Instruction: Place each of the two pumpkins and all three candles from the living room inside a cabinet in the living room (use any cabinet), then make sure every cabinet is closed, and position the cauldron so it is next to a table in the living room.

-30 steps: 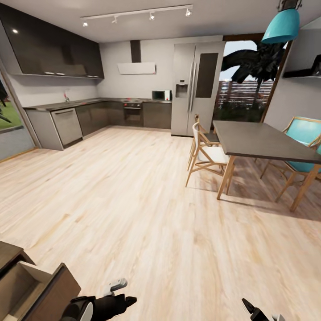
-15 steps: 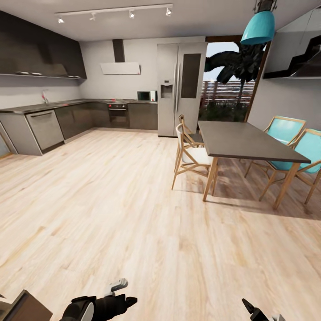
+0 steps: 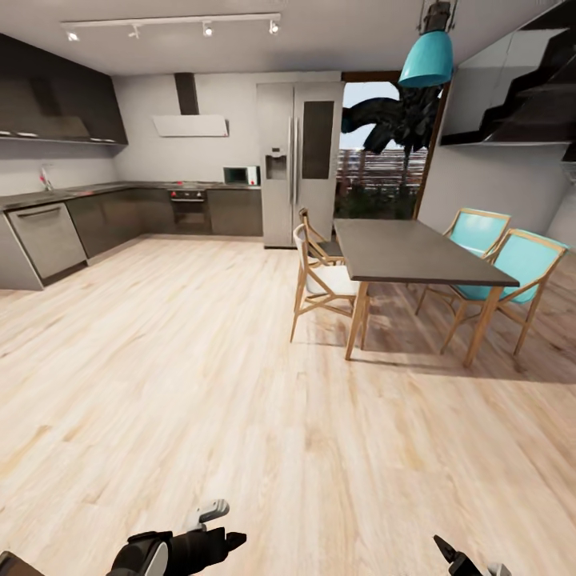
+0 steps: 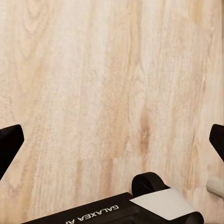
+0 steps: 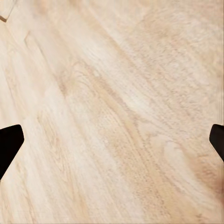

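— So what has changed? The view has swung right, off the cabinet's open drawer, toward the dining table [image 3: 416, 252]

— Left gripper [image 4: 112, 140] and right gripper [image 5: 112, 140] spread, empty; no pumpkins or candles visible

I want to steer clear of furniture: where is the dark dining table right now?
In the head view the dining table stands right of centre, ahead across the wood floor, with teal chairs on its far side and the fridge behind.

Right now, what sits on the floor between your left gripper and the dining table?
Nothing: in the head view, bare wooden floor runs from the left gripper up to the dining table, where a white-seated chair stands at its near side.
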